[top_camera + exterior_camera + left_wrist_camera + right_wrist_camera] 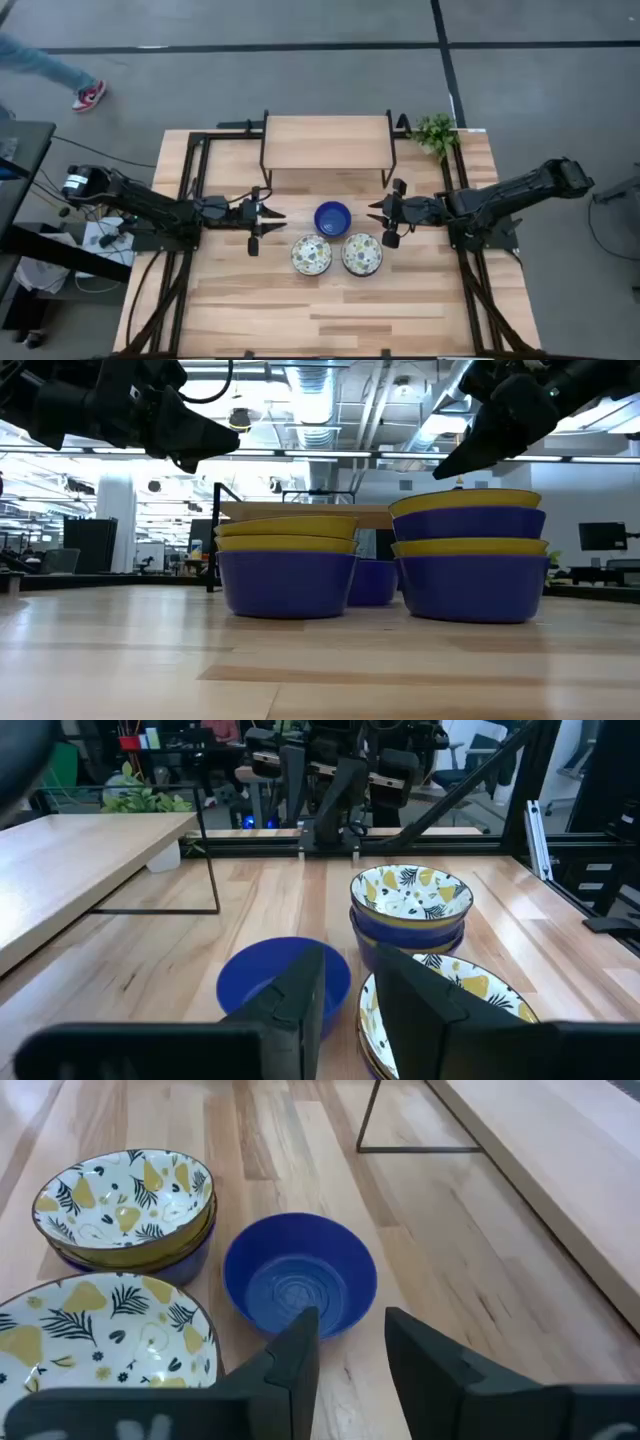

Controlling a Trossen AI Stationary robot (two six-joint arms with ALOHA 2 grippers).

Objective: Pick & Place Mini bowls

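The light wooden slatted bench [250,310] carries everything here, with a low wooden shelf on a black wire frame [327,142] at its far side and a small green potted plant [436,131] at the far right corner. The two dark arms reach in from either side and face each other across the bowls.

In front of the shelf sit the mini bowls. Two short stacks of round bowls, white inside with yellow and dark leaf print and blue outside with yellow rims, stand side by side: the left stack [311,255] and the right stack [362,254], close together. Just behind them, between the stacks and the shelf, is a single glossy cobalt blue bowl [332,217], standing alone and empty.

The left end effector [262,222] hovers above the bench just left of the blue bowl, fingers parted a narrow way and holding nothing. The right end effector [385,222] hovers likewise just right of it, also narrowly parted and empty.

This looks like the approach step, before any pick. Next, one end effector likely must descend so its fingers straddle a bowl's rim, then close and lift without nudging the neighbouring stacks.
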